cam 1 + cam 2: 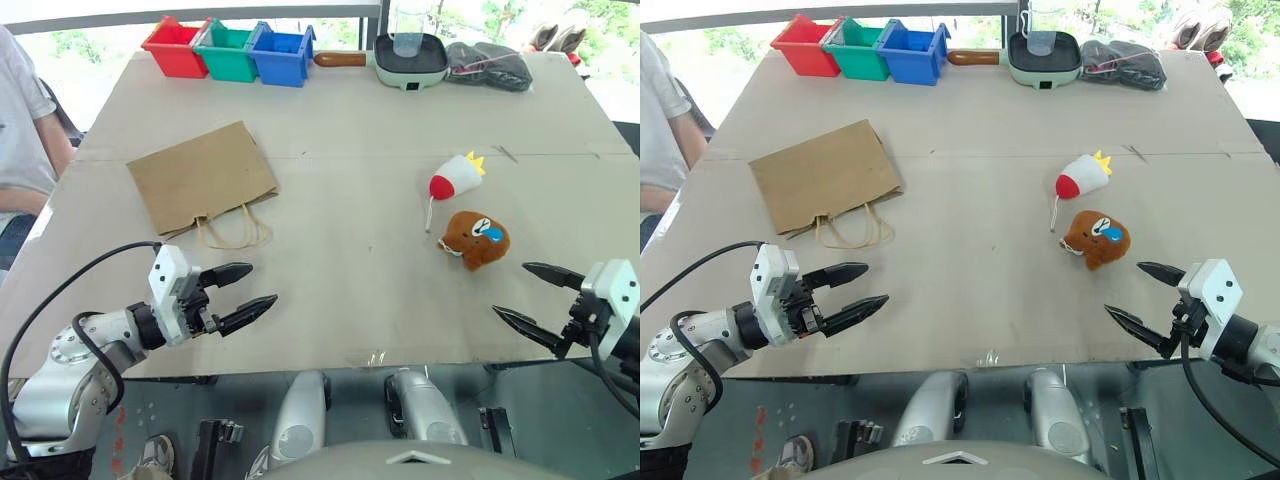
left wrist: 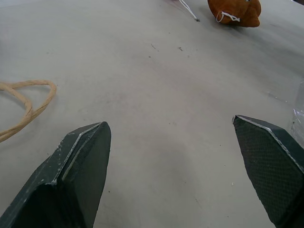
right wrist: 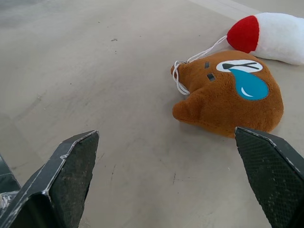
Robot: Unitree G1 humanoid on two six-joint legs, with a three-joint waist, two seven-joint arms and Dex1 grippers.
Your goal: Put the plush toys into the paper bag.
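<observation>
Left eye view looks down on a wide table (image 1: 340,290) covered in pale grey-beige board, with a seam line running across it about halfway back. Daylight and green foliage show beyond the far edge. Along that far edge stand three plastic bins in a row, a red bin (image 1: 174,47), a green bin (image 1: 227,51) and a blue bin (image 1: 281,56), touching one another. Just beside them sits a pale green electric pan (image 1: 410,60) with a wooden handle, a clear cup standing in it, and next to that lies a dark bundle (image 1: 488,64). A person in a white shirt (image 1: 25,120) sits at the robot's left side of the table.

The paper bag (image 1: 202,178) lies flat on the robot's left half of the table, its two twisted loop handles (image 1: 235,226) pointing toward the near edge. Both plush toys lie well apart from it on the right half: the white cone toy (image 1: 455,177) with its red end and yellow tuft, and just nearer, the brown round toy (image 1: 476,240), its teardrop face patch up. The white toy's thin tail reaches down beside the brown one.

The left gripper (image 1: 246,295) hovers over the near table edge, jaws spread wide and empty. The right gripper (image 1: 535,296) hangs off the near right corner, likewise spread and empty, near the brown toy.
</observation>
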